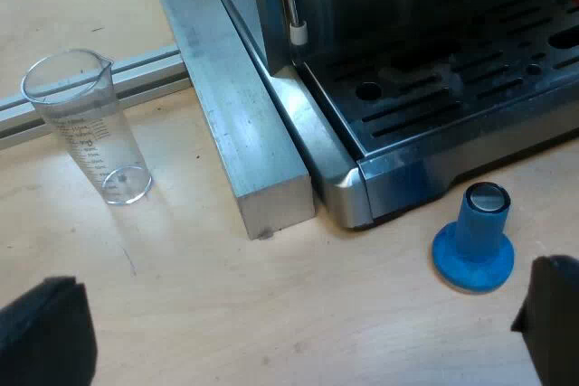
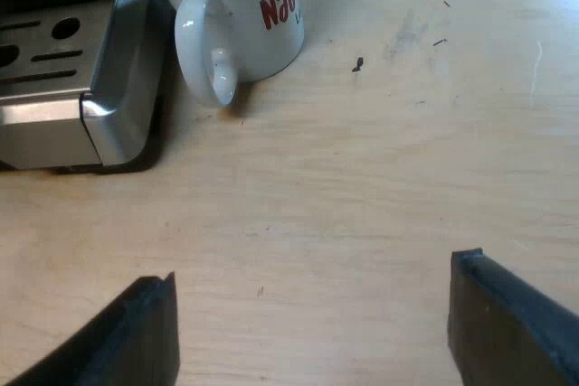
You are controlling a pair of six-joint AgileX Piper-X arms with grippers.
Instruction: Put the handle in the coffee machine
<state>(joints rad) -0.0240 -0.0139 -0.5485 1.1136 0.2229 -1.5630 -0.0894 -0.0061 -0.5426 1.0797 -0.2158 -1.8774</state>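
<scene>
The left end effector [image 1: 298,336] hangs wide open and empty above the wooden surface [image 1: 226,314]. It is near a blue tamper [image 1: 475,241] that stands on its base just in front of the coffee machine [image 1: 434,106]. A measuring glass [image 1: 86,128] stands beyond a metal bar [image 1: 231,106] lying along the machine's side. The right end effector [image 2: 312,332] is also spread wide, gripping nothing, over bare wood near a white mug [image 2: 244,15] beside the machine's corner.

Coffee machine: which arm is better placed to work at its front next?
Probably left: the left fingers face the tray of the machine near the tamper; the right fingers hang over the table by the mug.
</scene>
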